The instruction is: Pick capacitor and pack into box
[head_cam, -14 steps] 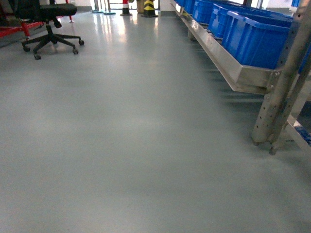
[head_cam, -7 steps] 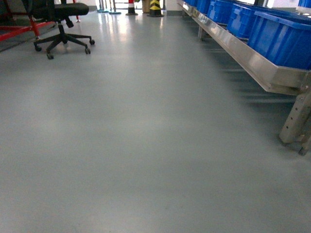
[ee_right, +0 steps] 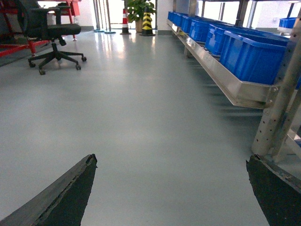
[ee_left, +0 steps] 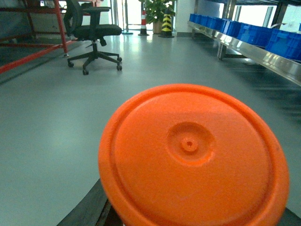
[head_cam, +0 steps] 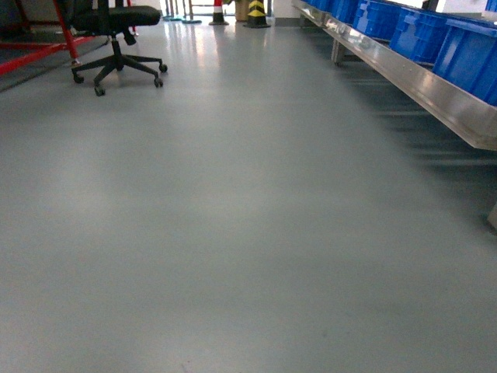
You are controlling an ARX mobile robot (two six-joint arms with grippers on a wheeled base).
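An orange round-ended cylinder, the capacitor (ee_left: 190,155), fills the lower half of the left wrist view and hangs above the grey floor. My left gripper (ee_left: 193,217) is shut on it; one dark finger (ee_left: 91,209) shows at its lower left edge, a bit of the other at its lower right. My right gripper (ee_right: 171,157) stands open over bare floor, with nothing between its two dark fingers (ee_right: 70,190). The box is out of view. Neither gripper shows in the head view.
A black office chair (head_cam: 116,39) stands at the far left beside a red frame (head_cam: 39,50). A steel rack (head_cam: 435,85) carrying blue bins (head_cam: 423,35) runs along the right; its leg (ee_right: 277,94) is close to my right gripper. Cones (head_cam: 257,13) stand far ahead.
The head view has shifted: the chair slid right and nearer, and the rack's leg and bins slid toward the right edge.
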